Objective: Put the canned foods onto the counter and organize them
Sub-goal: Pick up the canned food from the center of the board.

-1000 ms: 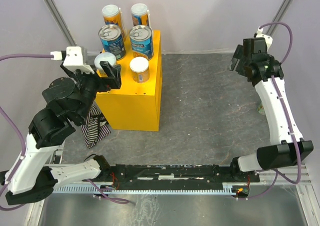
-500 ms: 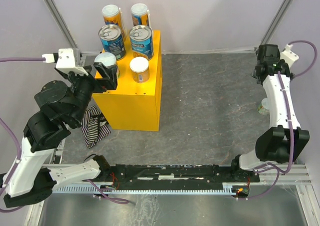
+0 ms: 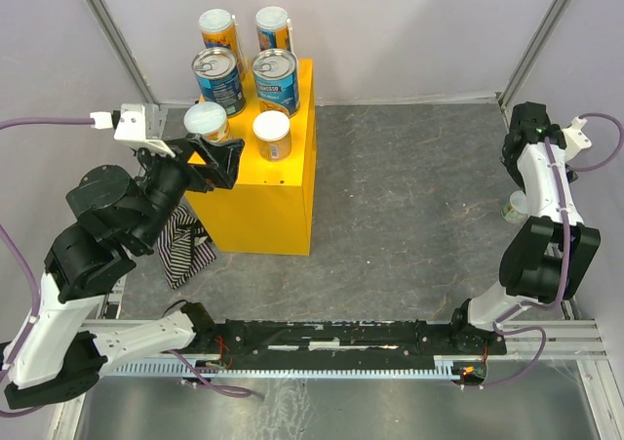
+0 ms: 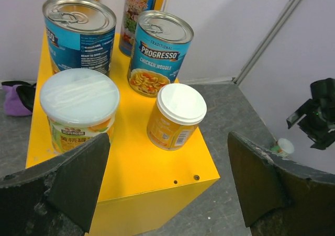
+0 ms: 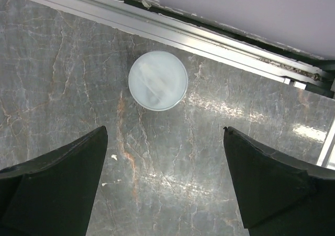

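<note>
Several cans stand on the yellow counter (image 3: 255, 188). At its back are two tall orange ones, and in front of them two blue Progresso cans (image 4: 158, 52). Nearest me are a white-lidded can (image 4: 78, 110) and a small orange can (image 4: 175, 116). My left gripper (image 4: 167, 142) hovers open over the counter's near corner, just short of those two, holding nothing. One more can (image 5: 157, 80), seen from above by its pale lid, stands on the floor by the right wall. My right gripper (image 5: 165, 131) hangs open right over the floor beside it, empty.
A striped cloth (image 3: 185, 248) lies on the floor left of the counter, under my left arm. A purple object (image 4: 17, 96) sits behind the counter's left side. An aluminium rail (image 5: 209, 37) runs along the wall just past the floor can (image 3: 514, 206).
The right arm has swung to the right wall and turned down over the floor can. The left gripper has drawn back from the white-lidded can and turned towards the counter's near corner.
</note>
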`<state>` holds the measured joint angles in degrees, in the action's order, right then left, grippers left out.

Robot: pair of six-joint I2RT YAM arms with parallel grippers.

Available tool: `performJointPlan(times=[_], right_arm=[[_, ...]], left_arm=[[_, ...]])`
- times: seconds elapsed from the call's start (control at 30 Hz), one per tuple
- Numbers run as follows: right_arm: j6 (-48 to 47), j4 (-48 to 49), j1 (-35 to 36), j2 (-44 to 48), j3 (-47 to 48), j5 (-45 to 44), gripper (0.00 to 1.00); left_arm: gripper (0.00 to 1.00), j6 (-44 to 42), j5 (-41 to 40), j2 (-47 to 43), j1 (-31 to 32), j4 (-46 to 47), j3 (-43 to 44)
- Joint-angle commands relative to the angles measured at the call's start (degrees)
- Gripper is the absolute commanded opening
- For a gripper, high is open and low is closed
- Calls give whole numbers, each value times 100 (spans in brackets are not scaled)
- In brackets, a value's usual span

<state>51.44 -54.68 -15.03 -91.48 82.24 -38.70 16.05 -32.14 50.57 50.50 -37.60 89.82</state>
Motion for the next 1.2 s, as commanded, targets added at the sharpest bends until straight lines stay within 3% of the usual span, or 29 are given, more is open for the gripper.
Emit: performJointPlan(times=[0.0, 0.17, 1.17], right_arm=[[444, 157, -48, -173, -208, -282, 99], [559, 552, -177, -259, -549, -196, 99], [850, 983, -343, -1455, -134, -218, 99]], left_arm=[[99, 354, 439, -85, -5, 278, -103], [99, 277, 416, -233, -10, 481, -264], [99, -392, 558, -201, -5, 1284, -589]])
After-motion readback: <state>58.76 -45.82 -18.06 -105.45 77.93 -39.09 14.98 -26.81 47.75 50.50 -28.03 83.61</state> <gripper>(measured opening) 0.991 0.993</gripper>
